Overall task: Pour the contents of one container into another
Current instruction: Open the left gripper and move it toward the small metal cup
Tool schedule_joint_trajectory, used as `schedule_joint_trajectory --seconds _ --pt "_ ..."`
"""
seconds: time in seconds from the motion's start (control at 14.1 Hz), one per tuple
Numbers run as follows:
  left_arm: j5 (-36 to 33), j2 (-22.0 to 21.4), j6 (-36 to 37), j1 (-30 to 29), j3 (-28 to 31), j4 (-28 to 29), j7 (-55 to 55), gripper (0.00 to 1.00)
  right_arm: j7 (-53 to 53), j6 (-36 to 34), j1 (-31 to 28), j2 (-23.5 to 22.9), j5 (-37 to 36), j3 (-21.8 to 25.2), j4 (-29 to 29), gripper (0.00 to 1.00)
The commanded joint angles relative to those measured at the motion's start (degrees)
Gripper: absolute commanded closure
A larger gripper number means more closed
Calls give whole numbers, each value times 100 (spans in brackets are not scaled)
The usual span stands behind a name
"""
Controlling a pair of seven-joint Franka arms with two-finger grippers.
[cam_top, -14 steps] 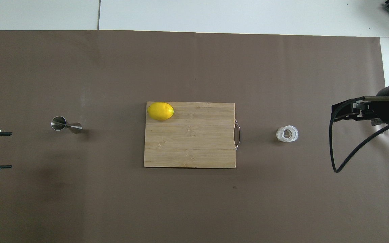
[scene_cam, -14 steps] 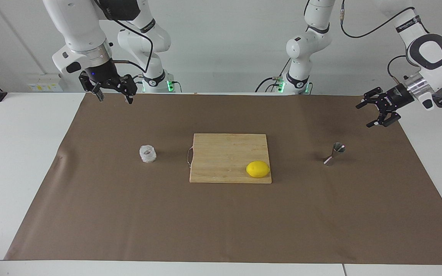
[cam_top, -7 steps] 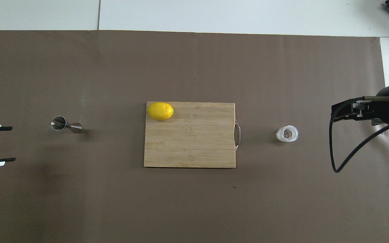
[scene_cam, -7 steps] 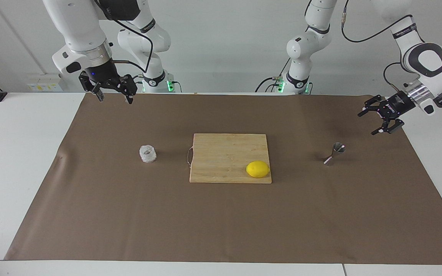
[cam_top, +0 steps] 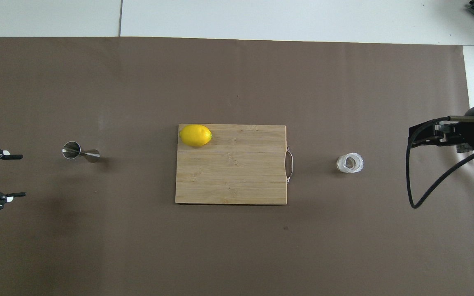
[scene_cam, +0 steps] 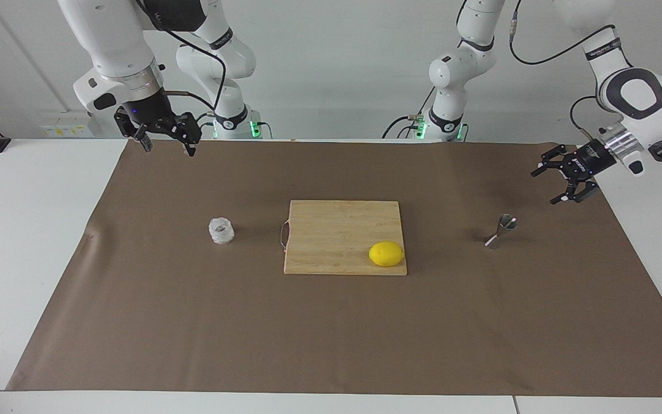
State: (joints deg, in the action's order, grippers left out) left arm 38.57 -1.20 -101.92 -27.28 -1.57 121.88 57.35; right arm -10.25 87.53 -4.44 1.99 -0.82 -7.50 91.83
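Note:
The squat clear glass cup [scene_cam: 221, 230] [cam_top: 349, 163] stands on the brown paper beside the cutting board's handle, toward the right arm's end. The steel jigger [scene_cam: 501, 230] [cam_top: 80, 152] stands upright on the paper toward the left arm's end. My left gripper [scene_cam: 544, 187] [cam_top: 23, 175] hangs open over the paper between the jigger and that end of the table, its fingers pointing toward the jigger, apart from it. My right gripper [scene_cam: 169, 149] is open and empty, raised over the paper near the right arm's end, well away from the cup.
A wooden cutting board [scene_cam: 337, 230] [cam_top: 237, 172] lies in the middle with a yellow lemon [scene_cam: 386, 253] [cam_top: 196, 135] on its corner farthest from the robots. Brown paper [scene_cam: 331, 333] covers most of the white table.
The left gripper has come down and moved in over the paper toward the jigger. The right gripper has drifted slightly outward toward its end of the table. Cup, jigger and lemon have not moved.

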Motion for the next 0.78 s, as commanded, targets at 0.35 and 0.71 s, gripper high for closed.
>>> schedule_joint_trajectory --seconds 0.35,0.71 --pt "325 1012 995 -250 51 -777 -232 0 -56 -8 -75 135 -6 -41 142 0" --pt "818 1640 657 169 -10 -973 -330 0 -56 -17 -75 135 -6 -41 151 0"
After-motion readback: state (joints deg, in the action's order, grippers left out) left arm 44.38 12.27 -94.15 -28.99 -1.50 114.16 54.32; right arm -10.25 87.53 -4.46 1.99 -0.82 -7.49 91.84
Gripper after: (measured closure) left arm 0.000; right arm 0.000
